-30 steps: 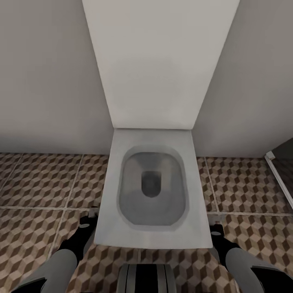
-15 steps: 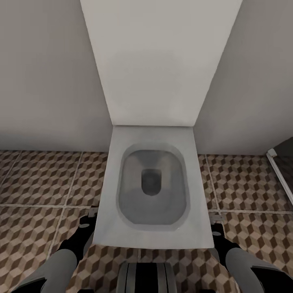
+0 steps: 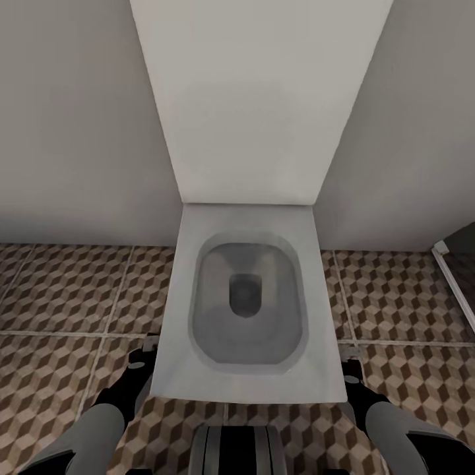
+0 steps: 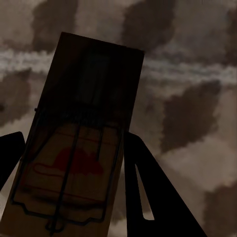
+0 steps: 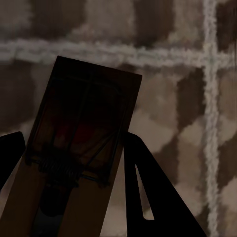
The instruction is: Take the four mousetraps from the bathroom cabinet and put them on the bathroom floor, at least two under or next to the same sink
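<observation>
- Wooden mousetrap (image 4: 74,148), red-marked, is clamped between the left gripper (image 4: 69,192) fingers above the cube-patterned bathroom floor (image 4: 197,74).
- Second mousetrap (image 5: 79,143) is gripped by the right gripper (image 5: 69,192).
- White toilet (image 3: 247,303) sits at twelve o'clock, between both arms.

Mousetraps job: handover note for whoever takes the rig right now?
Left gripper: shut on a mousetrap, held above the bathroom floor.
Right gripper: shut on a second mousetrap, also above the tiles.
The head view faces a white toilet against the wall, both arms low at its sides.
Done: two traps picked up.
Left: set both on the floor, at least two by the same sink. Other two traps, cabinet and sink not in view.
</observation>
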